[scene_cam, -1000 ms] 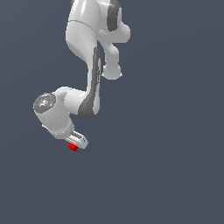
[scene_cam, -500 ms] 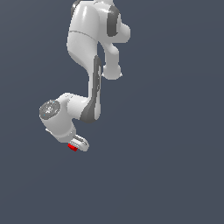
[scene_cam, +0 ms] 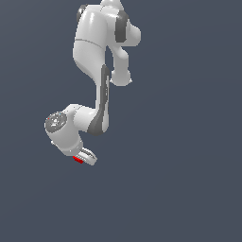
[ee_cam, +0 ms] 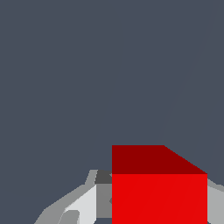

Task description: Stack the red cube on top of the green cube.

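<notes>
Jaws clamped on the red cube (ee_cam: pixel 159 197): flat matte faces, sharp edges. Gripper (scene_cam: pixel 84 159) glossy white, rounded; counter (scene_cam: pixel 189 165) uniform slate grey.

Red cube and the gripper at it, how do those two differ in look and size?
Colour: the red cube is bright red, while the gripper is white and grey.
Size: in the exterior view the red cube is a small speck, far smaller than the gripper.
Shape: the red cube is a plain flat-faced block; the gripper has fingers on either side of it.
Shared: both are smooth and unmarked.
</notes>
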Motion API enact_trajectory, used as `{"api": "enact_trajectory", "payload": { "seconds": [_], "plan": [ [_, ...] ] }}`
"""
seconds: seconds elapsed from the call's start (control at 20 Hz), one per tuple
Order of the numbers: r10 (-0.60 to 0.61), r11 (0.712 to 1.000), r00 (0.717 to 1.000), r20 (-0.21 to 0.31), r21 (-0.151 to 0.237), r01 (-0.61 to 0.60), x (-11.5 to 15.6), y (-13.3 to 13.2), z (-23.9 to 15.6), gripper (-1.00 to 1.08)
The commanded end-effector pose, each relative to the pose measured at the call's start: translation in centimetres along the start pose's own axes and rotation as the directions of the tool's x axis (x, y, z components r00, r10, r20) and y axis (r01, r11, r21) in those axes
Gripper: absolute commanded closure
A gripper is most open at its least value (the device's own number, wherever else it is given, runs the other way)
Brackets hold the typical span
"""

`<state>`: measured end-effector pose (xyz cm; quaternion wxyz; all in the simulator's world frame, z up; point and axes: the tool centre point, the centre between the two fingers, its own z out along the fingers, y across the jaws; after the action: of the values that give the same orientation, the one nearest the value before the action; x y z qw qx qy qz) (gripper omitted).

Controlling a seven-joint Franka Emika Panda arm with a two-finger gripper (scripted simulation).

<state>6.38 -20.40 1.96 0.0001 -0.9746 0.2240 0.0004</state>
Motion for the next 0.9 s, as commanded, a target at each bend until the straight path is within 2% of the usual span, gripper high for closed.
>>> {"api": "enact_trajectory", "payload": {
  "seconds": [0.0,0.5,0.85],
  "plan": [
    [0.0,1.0,1.0,-0.001,0.0,0.0,0.0,0.0,0.0,1.08],
    [0.0,1.0,1.0,0.0,0.0,0.0,0.0,0.0,-0.3,1.08],
    [0.0,1.0,1.0,0.0,0.0,0.0,-0.1,0.0,-3.3,1.08]
  ]
}}
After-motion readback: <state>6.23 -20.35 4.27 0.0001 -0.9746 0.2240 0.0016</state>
